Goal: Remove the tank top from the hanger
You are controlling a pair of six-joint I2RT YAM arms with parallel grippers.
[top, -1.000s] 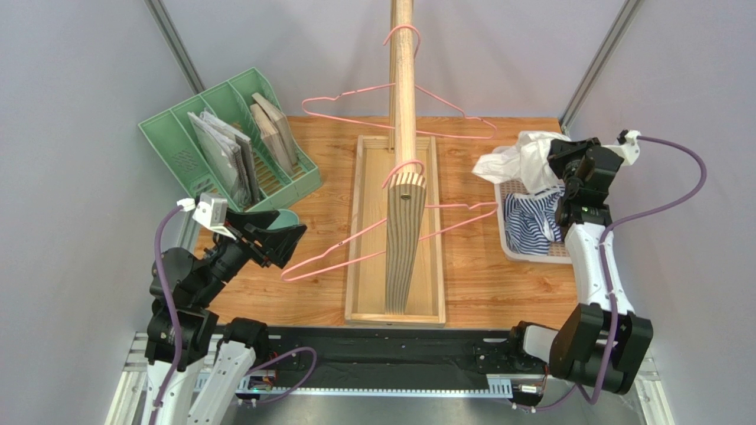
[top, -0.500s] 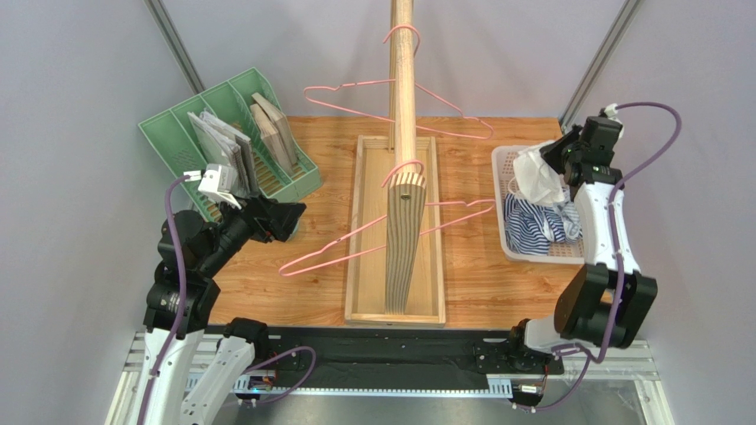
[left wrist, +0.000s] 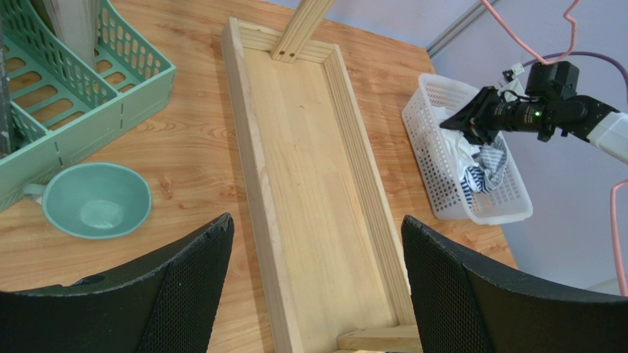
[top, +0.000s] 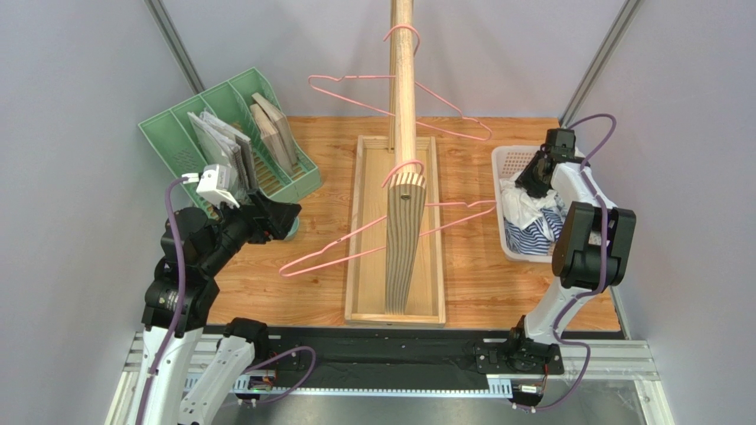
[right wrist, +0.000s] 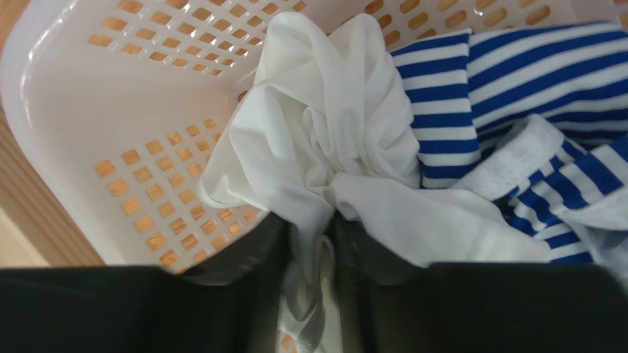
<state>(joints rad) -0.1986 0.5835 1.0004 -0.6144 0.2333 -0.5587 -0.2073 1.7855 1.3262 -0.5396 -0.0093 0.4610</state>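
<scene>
The white tank top [right wrist: 324, 158] lies bunched in the white basket [right wrist: 88, 110], with a fold loose between my right gripper's fingers. My right gripper [right wrist: 309, 254] is opening at the tank top and is low inside the basket [top: 507, 164] at the right of the table. In the top view the right gripper [top: 535, 168] sits over the white cloth [top: 529, 200]. A bare pink hanger [top: 373, 235] hangs from the wooden rail [top: 404, 97] near its front end. My left gripper [left wrist: 317, 287] is open and empty, held to the left of the wooden tray [left wrist: 309, 162].
A blue-and-white striped garment [right wrist: 516, 95] lies in the basket beside the tank top. A second pink hanger [top: 390, 102] hangs further back on the rail. A green file rack [top: 226, 142] stands at back left, with a teal cup [left wrist: 96, 200] next to it.
My right gripper has carried the white tank top down from above the basket's rim into the basket. The left arm has moved only slightly.
</scene>
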